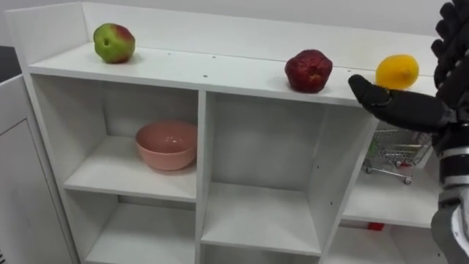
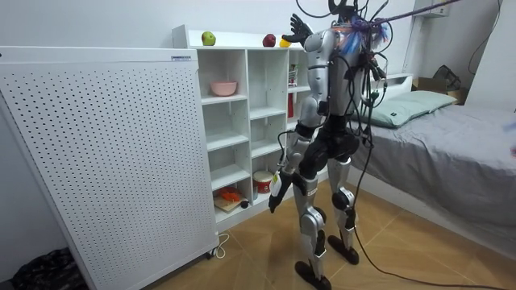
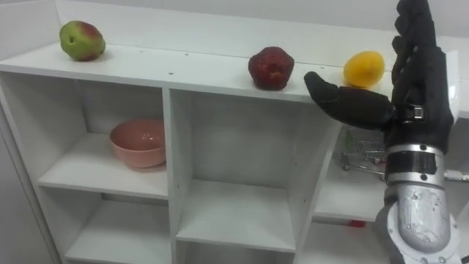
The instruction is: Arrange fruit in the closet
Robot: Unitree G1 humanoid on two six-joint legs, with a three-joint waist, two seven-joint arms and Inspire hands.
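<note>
The right hand (image 3: 419,95), fingers straight and holding nothing, is raised just beside the lemon (image 3: 363,68) on the closet (image 3: 183,71) top. Farther left on that top sit a dark red fruit (image 3: 270,68) and, well apart, a green apple (image 3: 81,40). The left hand (image 2: 274,197) hangs low; I cannot tell its state.

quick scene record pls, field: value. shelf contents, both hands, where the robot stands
shelf unit top: green-red apple at left, dark red fruit in the middle, yellow fruit at right
upper left compartment: pink bowl
right compartment: small shopping cart
right hand: open, raised by the yellow fruit, holding nothing; contact unclear
left hand: hangs low at the robot's side
robot: stands facing the shelf unit
</note>
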